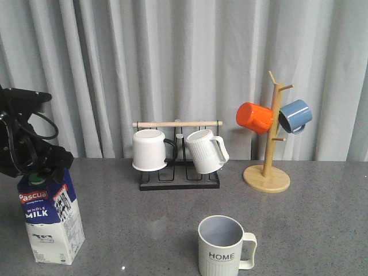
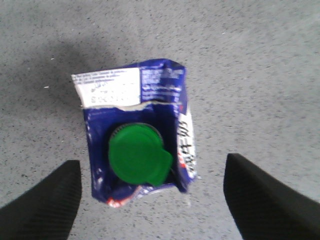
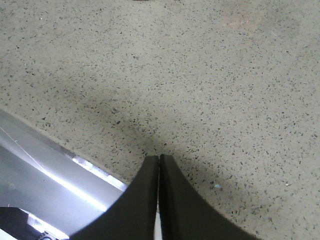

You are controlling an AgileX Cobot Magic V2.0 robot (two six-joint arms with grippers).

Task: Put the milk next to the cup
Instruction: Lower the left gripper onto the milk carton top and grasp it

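Grey speckled stone is covering the table (image 1: 144, 230), and the milk (image 1: 50, 221) is standing upright on it at the front left, with its blue-and-white face showing "Pascual" and "WHOLE MILK". Its green cap (image 2: 139, 155) is sitting on the sloped top, just under the torn white fold. The left gripper (image 1: 40, 167) is hanging right over the carton's top, and in the left wrist view its fingers (image 2: 40, 200) are standing wide apart, one on each side of the carton and clear of it (bare table is showing in both gaps).

The cup (image 1: 224, 246) is sitting well apart from the milk, at the front centre-right, mouth up, with "HOME" facing the camera and its handle pointing right. Its inside is looking grey-lavender.

Behind them, a black wire rack (image 1: 179, 172) with a wooden bar is carrying two mugs: a white mug (image 1: 149, 150) with a black handle on the left and a ribbed mug (image 1: 206, 150) on the right, both tilted. Further right a wooden mug tree (image 1: 269, 144) is holding an orange mug (image 1: 255, 117) and a blue mug (image 1: 295, 116) on its pegs. A pale curtain (image 1: 172, 57) is hanging across the back.

The right gripper (image 3: 159, 200) is showing only in its own wrist view, where its fingers are pressed together with nothing between them, over bare table beside a metal edge (image 3: 50, 180).
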